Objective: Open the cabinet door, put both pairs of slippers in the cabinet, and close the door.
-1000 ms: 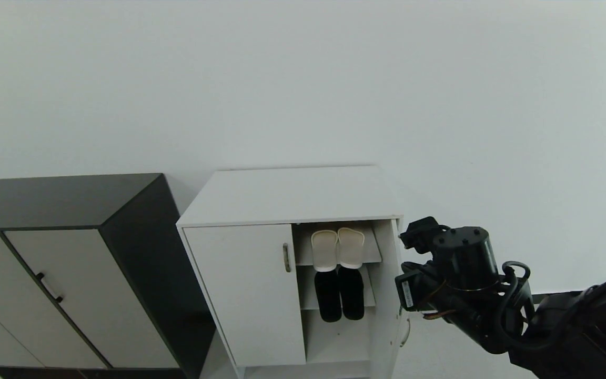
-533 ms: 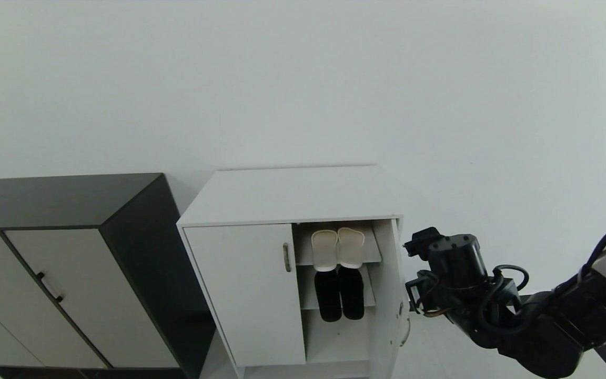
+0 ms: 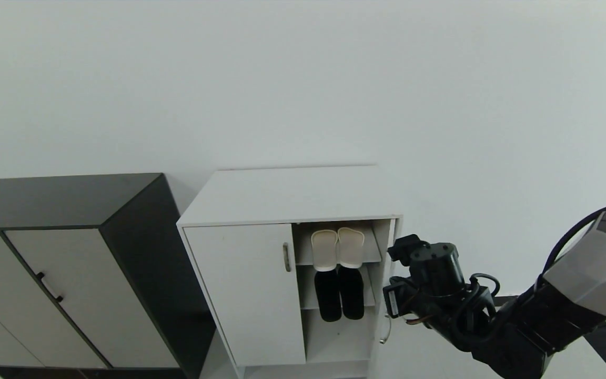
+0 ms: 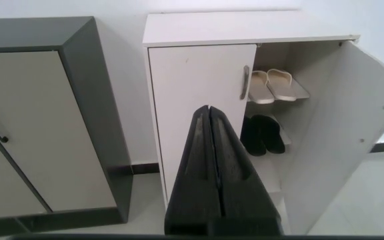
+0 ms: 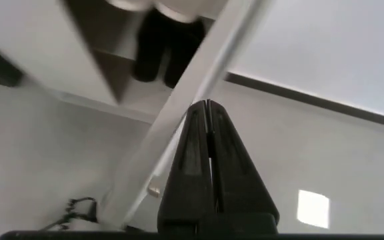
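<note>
The left gripper hangs in front of the white cabinet, its fingers pressed together on nothing. The right gripper, fingers likewise pressed together and empty, sits just beside the outer side of the open right door; whether they touch cannot be told. Inside, the white slippers lie on the top shelf and the black slippers on the shelf below, their far ends hidden. The left door is closed. A dark cabinet, cut off, stands alongside.
</note>
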